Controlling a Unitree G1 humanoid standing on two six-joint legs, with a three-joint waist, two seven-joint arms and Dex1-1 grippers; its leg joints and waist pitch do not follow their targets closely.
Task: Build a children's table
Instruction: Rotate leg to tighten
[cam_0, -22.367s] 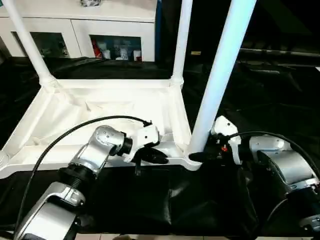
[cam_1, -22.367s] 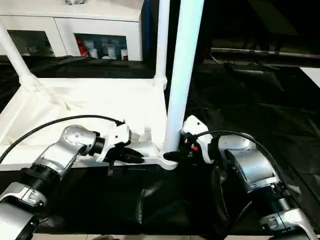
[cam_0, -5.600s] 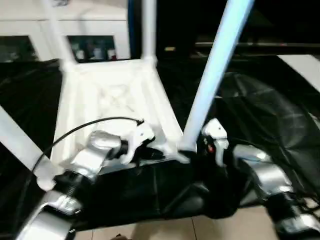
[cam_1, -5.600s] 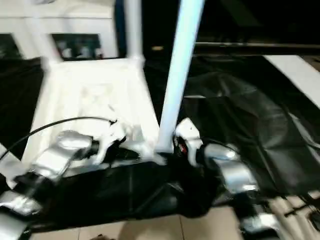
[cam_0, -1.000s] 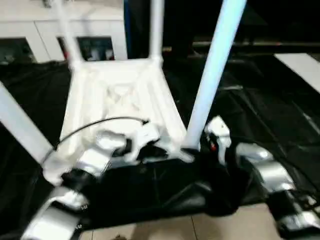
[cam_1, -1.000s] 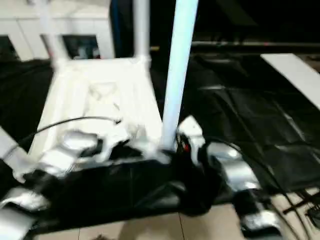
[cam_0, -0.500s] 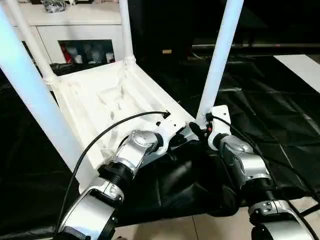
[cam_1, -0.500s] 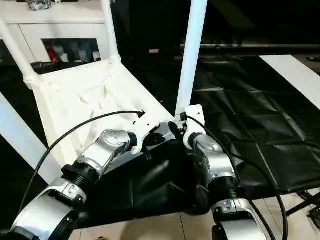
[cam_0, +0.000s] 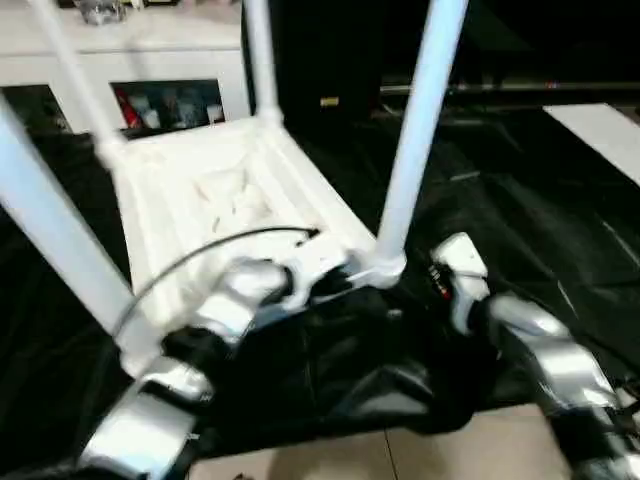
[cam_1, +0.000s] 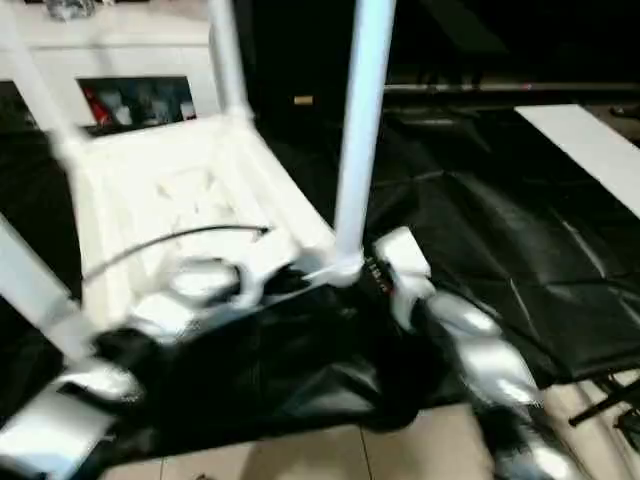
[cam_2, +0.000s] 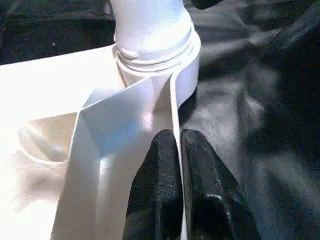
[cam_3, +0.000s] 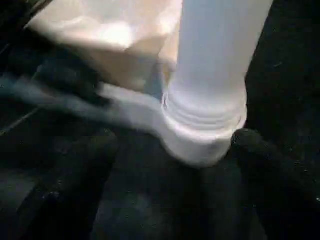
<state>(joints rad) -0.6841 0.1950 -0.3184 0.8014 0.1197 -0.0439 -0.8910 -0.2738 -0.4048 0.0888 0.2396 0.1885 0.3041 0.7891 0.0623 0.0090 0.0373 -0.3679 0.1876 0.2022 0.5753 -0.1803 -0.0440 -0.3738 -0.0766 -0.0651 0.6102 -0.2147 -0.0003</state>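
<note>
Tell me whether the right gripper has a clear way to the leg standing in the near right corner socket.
Probably yes. The right gripper sits open right at the corner socket, a finger on either side, with the leg rising just above. The left gripper pinches the tabletop's rim beside it, off that path.

Table (cam_0: 215, 190) is plain white all over, ribbed underside, legs (cam_0: 415, 120) white with a bluish tint. Cover (cam_0: 520, 200) under it is glossy black. Forearms (cam_0: 545, 345) silver, fingers (cam_2: 160, 200) black. Cabinet (cam_0: 150, 60) white, red stuff inside.
</note>
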